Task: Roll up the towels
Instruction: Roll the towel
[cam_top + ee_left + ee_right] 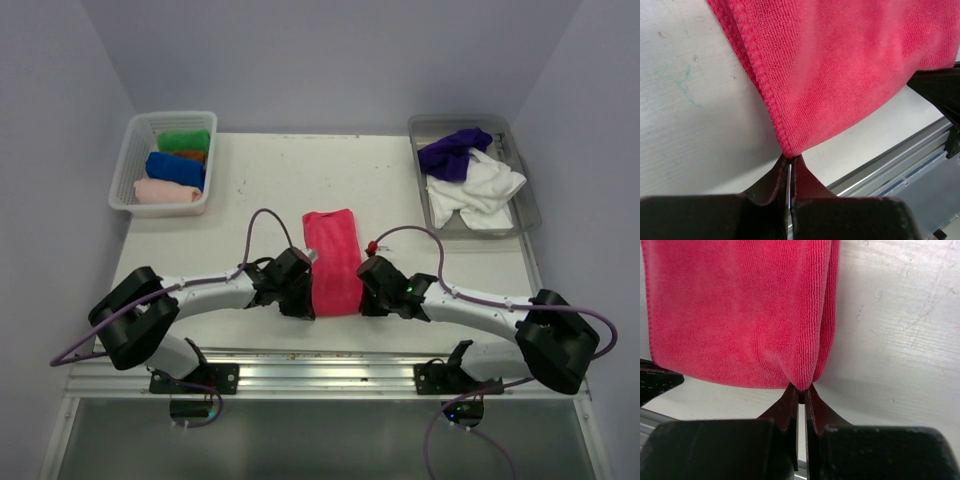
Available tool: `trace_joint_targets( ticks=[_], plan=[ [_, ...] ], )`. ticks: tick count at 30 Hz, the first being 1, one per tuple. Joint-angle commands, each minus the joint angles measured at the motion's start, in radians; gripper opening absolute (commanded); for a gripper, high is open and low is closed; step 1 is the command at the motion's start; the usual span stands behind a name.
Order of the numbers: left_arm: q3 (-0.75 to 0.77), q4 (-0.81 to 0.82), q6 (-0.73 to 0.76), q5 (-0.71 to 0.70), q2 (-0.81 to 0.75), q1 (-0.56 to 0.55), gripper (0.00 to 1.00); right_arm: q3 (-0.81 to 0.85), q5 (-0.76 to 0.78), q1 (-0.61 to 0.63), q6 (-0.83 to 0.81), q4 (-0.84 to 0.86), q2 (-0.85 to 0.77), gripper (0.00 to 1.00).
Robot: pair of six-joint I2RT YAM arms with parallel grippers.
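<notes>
A hot pink towel [332, 258] lies folded lengthwise on the table's middle, its near end by the front edge. My left gripper [303, 303] is shut on the towel's near left corner [790, 150]. My right gripper [366, 300] is shut on the near right corner [804, 385], where the cloth bunches between the fingertips. A purple towel [452, 152] and a white towel [478, 188] lie crumpled in the grey tray [524, 214] at the back right. Rolled green [184, 140], orange [193, 156], blue [175, 168] and pale pink [166, 191] towels fill the white basket [131, 152] at the back left.
A metal rail [320, 368] runs along the table's near edge, just in front of both grippers. Grey walls close in the table on the left, right and back. The other arm's dark finger shows at each wrist view's edge.
</notes>
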Motion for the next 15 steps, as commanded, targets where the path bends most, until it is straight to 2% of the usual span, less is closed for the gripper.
trace_joint_targets(
  ticks=[1, 8, 15],
  plan=[
    [0.031, -0.056, 0.005, -0.043, -0.081, 0.001, 0.0, 0.055, 0.084, -0.001, -0.018, -0.077, -0.059, 0.0],
    [0.112, -0.115, 0.016, -0.058, -0.094, 0.019, 0.0, 0.126, 0.109, -0.001, -0.04, -0.115, -0.097, 0.0],
    [0.202, -0.173, 0.062, -0.06, -0.092, 0.092, 0.0, 0.215, 0.138, -0.008, -0.09, -0.11, -0.042, 0.0]
  ],
)
